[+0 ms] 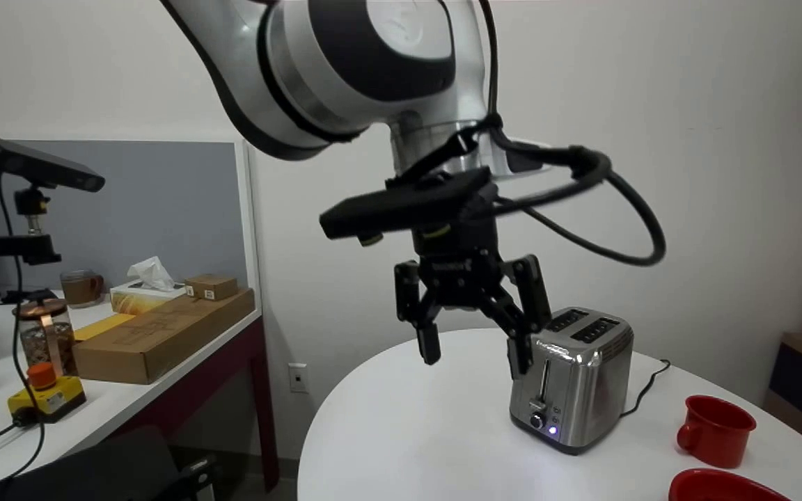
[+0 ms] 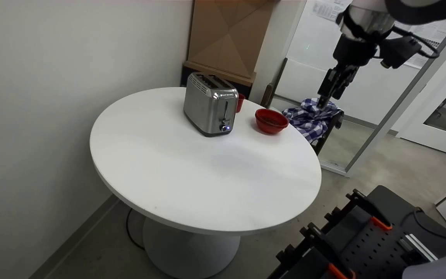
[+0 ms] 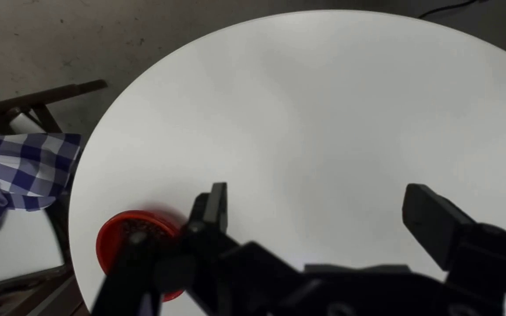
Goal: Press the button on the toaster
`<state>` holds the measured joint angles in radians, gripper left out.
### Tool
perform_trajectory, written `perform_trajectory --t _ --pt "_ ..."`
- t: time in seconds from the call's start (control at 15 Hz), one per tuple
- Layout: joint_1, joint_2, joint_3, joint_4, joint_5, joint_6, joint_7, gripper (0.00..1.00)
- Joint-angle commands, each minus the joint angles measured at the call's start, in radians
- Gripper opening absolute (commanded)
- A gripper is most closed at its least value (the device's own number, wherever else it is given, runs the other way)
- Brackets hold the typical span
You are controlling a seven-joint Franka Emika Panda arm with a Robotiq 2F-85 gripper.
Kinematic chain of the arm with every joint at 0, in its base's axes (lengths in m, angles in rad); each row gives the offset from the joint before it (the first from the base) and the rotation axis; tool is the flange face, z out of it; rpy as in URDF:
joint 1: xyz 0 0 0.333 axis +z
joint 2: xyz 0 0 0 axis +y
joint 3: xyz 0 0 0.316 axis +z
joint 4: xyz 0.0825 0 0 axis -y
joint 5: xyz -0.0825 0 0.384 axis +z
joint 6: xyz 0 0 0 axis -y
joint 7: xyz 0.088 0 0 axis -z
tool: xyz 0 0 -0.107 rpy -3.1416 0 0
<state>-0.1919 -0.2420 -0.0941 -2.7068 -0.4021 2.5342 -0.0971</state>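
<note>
- Pale wall (image 1: 721,174) behind a round white pedestal table (image 2: 192,186).
- Overhead, a Franka Panda arm (image 1: 366,69); by judgement, an approach step with the press yet to come.
- Upright on the table at twelve o'clock in an exterior view, a shiny silver two-slot toaster (image 2: 209,104), control end aimed between four and five o'clock.
- Raised above the table in an exterior view, a Robotiq gripper (image 1: 474,351), released, fingers spread wide with nothing between; toaster at nearly four o'clock, overlapped by one finger only along the line of sight, not touching. Next, probably: bring the fingers together as a blunt tip, travel across, sink to control height, push straight in.
- At three to four o'clock from the toaster, a red bowl (image 2: 270,129) holding dark bits, partly hidden behind one finger in the wrist view; likeliest thing to clip on a low sweep.
- Near it, at almost four o'clock from the toaster in an exterior view, a red mug (image 1: 718,438).
- Low on the toaster's control end, a black dial (image 1: 537,420) and, just beside, a violet-white glow, perhaps from the button (image 1: 553,431) itself; too small to be sure.
</note>
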Motion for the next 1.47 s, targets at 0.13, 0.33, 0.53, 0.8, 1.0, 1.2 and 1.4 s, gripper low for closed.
perform_trajectory --t 0.13,0.33,0.53,0.8,1.0,1.2,1.4 --pt "-0.024 0.373 -0.036 0.177 -0.13 0.211 0.013 1.0" --pt "0.0 0.549 -0.063 0.274 -0.084 0.32 0.001 1.0" --pt "0.018 0.691 -0.08 0.367 -0.049 0.391 -0.015 1.0" --pt "0.04 0.844 -0.092 0.477 -0.01 0.476 -0.025 1.0" --pt "0.031 0.925 -0.063 0.531 0.058 0.577 -0.024 1.0" --pt "0.038 0.977 -0.058 0.568 0.106 0.65 -0.029 1.0" --pt "0.071 1.03 -0.092 0.604 0.135 0.727 -0.022 1.0"
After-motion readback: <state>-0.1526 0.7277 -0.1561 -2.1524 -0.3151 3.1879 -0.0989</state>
